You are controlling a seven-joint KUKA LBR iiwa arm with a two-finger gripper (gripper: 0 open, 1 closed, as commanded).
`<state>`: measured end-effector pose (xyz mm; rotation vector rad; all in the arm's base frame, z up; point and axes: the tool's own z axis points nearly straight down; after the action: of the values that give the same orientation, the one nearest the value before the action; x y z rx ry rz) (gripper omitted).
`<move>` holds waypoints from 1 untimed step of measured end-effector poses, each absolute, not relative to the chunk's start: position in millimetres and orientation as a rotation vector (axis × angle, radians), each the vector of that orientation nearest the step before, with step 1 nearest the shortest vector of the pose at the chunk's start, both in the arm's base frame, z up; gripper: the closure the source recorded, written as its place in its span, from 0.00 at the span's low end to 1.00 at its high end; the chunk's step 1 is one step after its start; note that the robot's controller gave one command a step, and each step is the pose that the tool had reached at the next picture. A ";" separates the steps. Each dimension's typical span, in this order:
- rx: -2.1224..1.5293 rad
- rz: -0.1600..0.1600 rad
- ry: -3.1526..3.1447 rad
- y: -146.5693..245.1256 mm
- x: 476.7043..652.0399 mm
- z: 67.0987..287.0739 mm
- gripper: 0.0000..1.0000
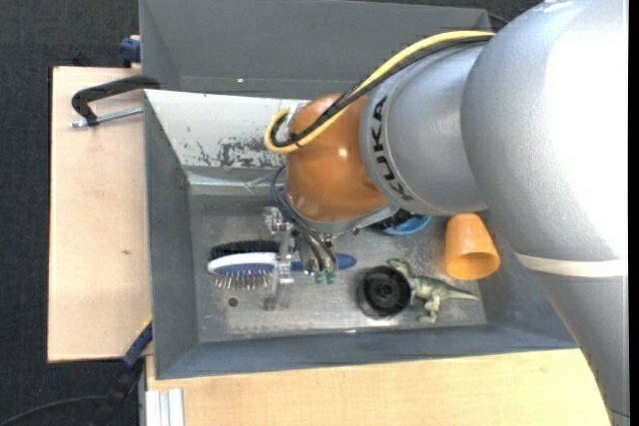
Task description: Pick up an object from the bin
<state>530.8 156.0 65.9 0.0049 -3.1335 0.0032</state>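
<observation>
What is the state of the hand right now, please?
Hand: whether it is open or closed cannot be told; it sits low over the long blue-and-white plastic brush with black bristles.

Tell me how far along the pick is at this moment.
Done: the gripper is down near the bin floor, at the middle of the blue-and-white hairbrush. In hand: nothing visibly lifted; the hairbrush lies flat on the floor. Left: gripping and lifting a thing out. The black round part, green toy figure and orange cup lie apart on the right.
</observation>
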 end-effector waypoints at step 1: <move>0.118 -0.001 -3.140 158.3 517.3 102.1 0.00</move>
<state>517.3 158.3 102.1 0.1175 -3.1402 -0.0009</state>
